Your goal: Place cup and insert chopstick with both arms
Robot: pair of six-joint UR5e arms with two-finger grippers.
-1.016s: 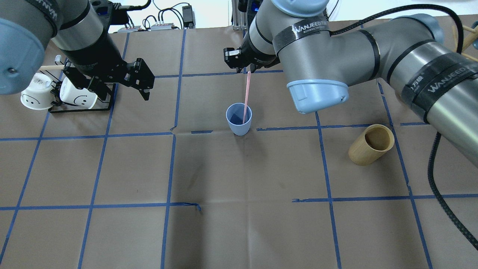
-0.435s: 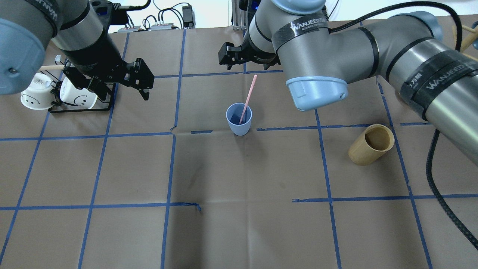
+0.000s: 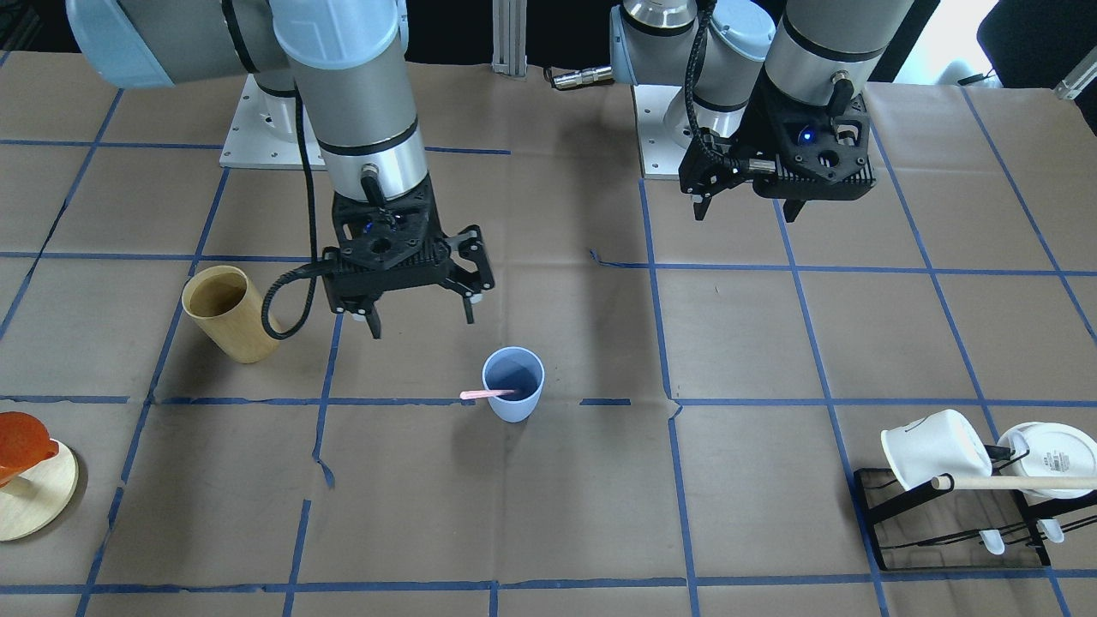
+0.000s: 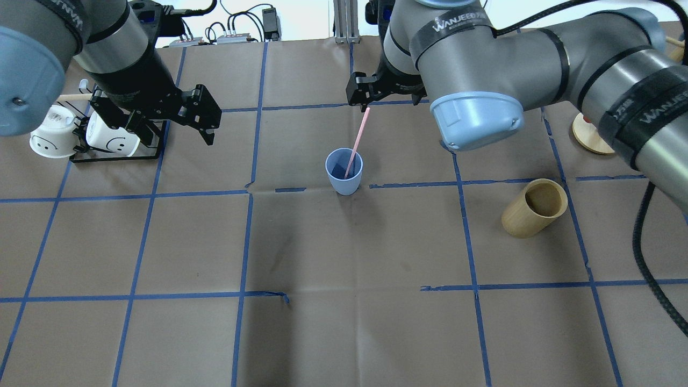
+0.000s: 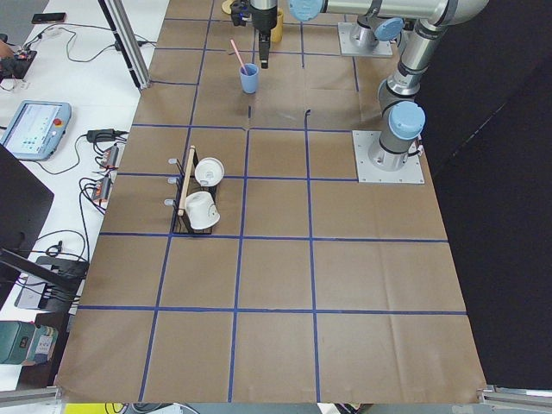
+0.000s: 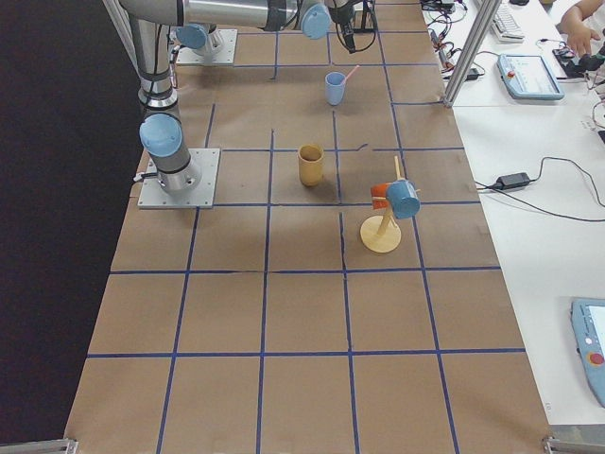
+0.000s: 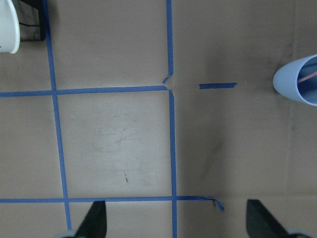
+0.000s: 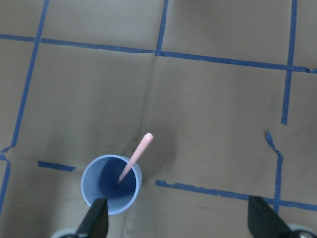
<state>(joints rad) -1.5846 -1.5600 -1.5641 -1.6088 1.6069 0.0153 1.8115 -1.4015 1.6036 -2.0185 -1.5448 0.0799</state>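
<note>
The light-blue cup (image 4: 344, 172) stands upright near the table's middle; it also shows in the front view (image 3: 512, 384) and the right wrist view (image 8: 111, 184). One pale-pink chopstick (image 4: 357, 140) stands in it and leans on the rim, free of any gripper (image 8: 134, 157). My right gripper (image 3: 422, 321) is open and empty, above and just beyond the cup on its far side (image 4: 384, 97). My left gripper (image 4: 177, 137) is open and empty, well to the left of the cup near the mug rack (image 3: 746, 210). The cup's edge shows in the left wrist view (image 7: 299, 84).
A tan wooden cup (image 4: 535, 208) stands upright to the right of the blue cup. A black rack (image 4: 115, 156) with white mugs (image 4: 51, 134) and a long wooden rod is at the far left. A wooden stand (image 6: 383, 222) with a blue and an orange cup is at the far right.
My right gripper has opened and let go of the chopstick, which now leans in the cup. The right gripper then shifted to the right. The left arm has not moved.
</note>
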